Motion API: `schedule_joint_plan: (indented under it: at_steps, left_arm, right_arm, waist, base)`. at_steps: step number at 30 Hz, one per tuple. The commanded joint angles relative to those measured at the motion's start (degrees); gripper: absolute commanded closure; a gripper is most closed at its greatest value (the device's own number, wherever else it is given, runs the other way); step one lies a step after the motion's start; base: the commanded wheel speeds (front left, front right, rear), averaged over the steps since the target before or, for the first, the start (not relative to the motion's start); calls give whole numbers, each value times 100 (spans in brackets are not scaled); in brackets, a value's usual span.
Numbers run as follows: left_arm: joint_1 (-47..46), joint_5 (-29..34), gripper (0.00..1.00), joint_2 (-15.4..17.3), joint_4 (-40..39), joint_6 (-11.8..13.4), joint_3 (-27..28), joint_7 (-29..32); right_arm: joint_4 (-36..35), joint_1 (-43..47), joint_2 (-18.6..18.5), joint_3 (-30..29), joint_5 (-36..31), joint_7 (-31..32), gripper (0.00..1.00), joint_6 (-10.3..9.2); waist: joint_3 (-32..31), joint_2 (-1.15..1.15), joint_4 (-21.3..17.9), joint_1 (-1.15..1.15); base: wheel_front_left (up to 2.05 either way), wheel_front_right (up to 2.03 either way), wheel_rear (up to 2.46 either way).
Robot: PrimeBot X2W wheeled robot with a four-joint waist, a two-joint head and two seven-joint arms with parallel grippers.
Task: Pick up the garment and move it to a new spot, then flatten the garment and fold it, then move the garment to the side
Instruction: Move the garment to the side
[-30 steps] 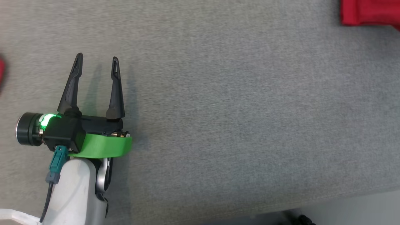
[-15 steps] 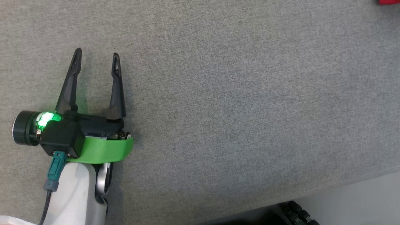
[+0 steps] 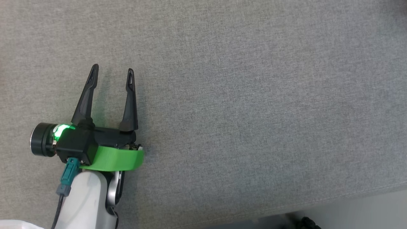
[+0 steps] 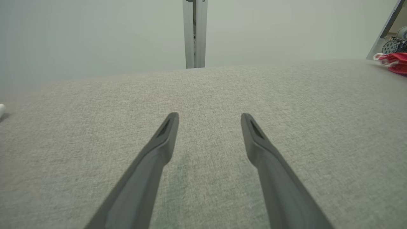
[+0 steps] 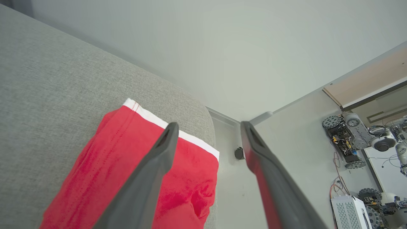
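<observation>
The garment (image 5: pixel 105 159) is red with a white band and lies folded at the rounded corner of the grey padded surface (image 5: pixel 47 79), its far end reaching the edge. My right gripper (image 5: pixel 209 125) hangs above it, open, with nothing between its fingers. In the left wrist view the garment (image 4: pixel 396 60) is a small red heap at the far right edge. My left gripper (image 3: pixel 112 69) sits low over bare grey fabric at the head view's left, open and empty; the left gripper (image 4: pixel 209 117) has its fingers spread in its own wrist view.
The grey surface (image 3: pixel 254 95) ends at a front edge at the lower right, with pale floor beyond. Wheeled robot parts (image 5: pixel 356 133) and a white box (image 5: pixel 349 210) stand on the floor past the garment's corner. A metal post (image 4: pixel 195 31) rises behind the far edge.
The head camera has swung, shifting the whole picture; the red garment at its top right slid out of frame. My left gripper stays open over the same bare fabric.
</observation>
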Motion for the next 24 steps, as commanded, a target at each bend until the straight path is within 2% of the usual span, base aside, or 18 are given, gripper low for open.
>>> schedule_joint_plan:
  at_steps: [1, 8, 13, 24]
  left_arm:
    - [81, -43, 0, -11, 50, 23, 22, -38]
    - [446, -190, 0, 4, 196, 78, 173, -45]
    - [880, -253, 0, 108, 226, 127, 414, -41]
    - [1606, -470, 0, 217, 302, 130, 684, -43]
  right_arm:
    - [29, 36, 66, 5, 20, -135, 0, -13]
    - [-144, 560, 599, 17, 211, -715, 0, -13]
    - [-606, 1220, 1115, -200, 317, -842, 0, -12]
    - [-2405, 3299, 1904, -1476, -249, -840, 0, -12]
  waist:
    - [-249, 0, 116, 0]
    - [-1055, 0, 310, 0]
    - [-1701, 0, 383, 0]
    - [-2708, 0, 495, 0]
  base:
    - [0, 0, 0]
    - [0, 0, 0]
    - [0, 0, 0]
    - [0, 0, 0]
